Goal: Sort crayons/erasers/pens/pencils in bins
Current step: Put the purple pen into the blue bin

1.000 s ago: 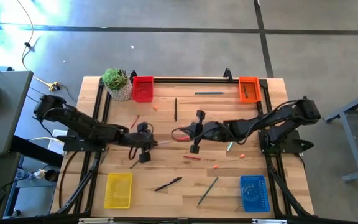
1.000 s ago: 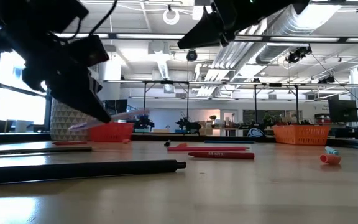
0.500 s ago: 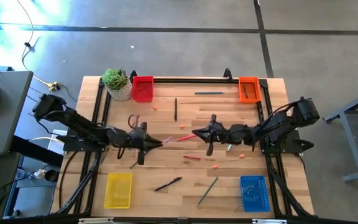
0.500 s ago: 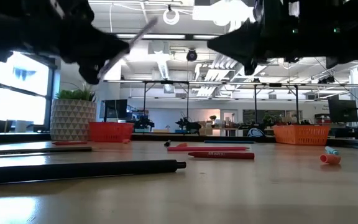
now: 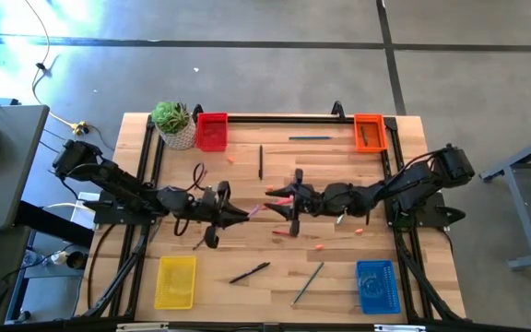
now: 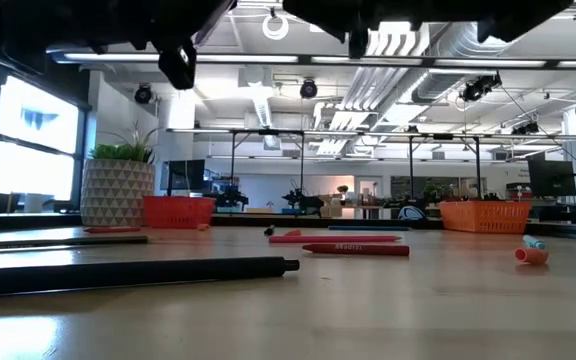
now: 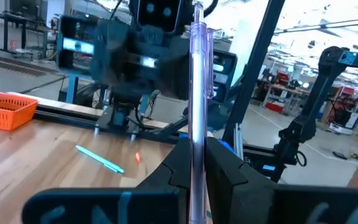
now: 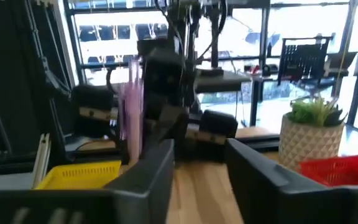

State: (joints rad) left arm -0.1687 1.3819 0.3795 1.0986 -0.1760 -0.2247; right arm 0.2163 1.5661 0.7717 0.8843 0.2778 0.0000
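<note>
My left gripper [image 5: 238, 213] hovers level over the table's middle, shut on a clear pink pen [image 7: 197, 81]. My right gripper [image 5: 277, 200] faces it from the table's right, open, with nothing between its fingers [image 8: 151, 180]. The pen [image 8: 131, 115] stands just beyond them. Red-orange crayons [image 5: 319, 247] [image 5: 359, 231] lie right of centre. A red bin [image 5: 212, 132] and an orange bin [image 5: 369, 132] stand at the far edge. A yellow bin [image 5: 175, 281] and a blue bin [image 5: 377, 286] stand at the near edge. My left gripper pinches the pen's lower part [image 7: 197, 149] between its two fingers [image 7: 225, 174]. The fingers come level from the table's left and lie across the pen. The pen stands nearly upright above the fingers, lifted clear of the table.
A white pot with a plant [image 5: 173, 124] stands beside the red bin. Loose on the wood lie a black pen [image 5: 250, 272], a green pencil [image 5: 307, 281], a dark stick [image 5: 260, 161], a teal stick [image 5: 310, 137] and a red stick [image 5: 284, 233].
My left gripper has risen and gone toward the table's right, tipping from pointing down to level, so the pen has swung from low and slanted to upright. My right gripper drew back toward the right edge, then came toward the left gripper again.
</note>
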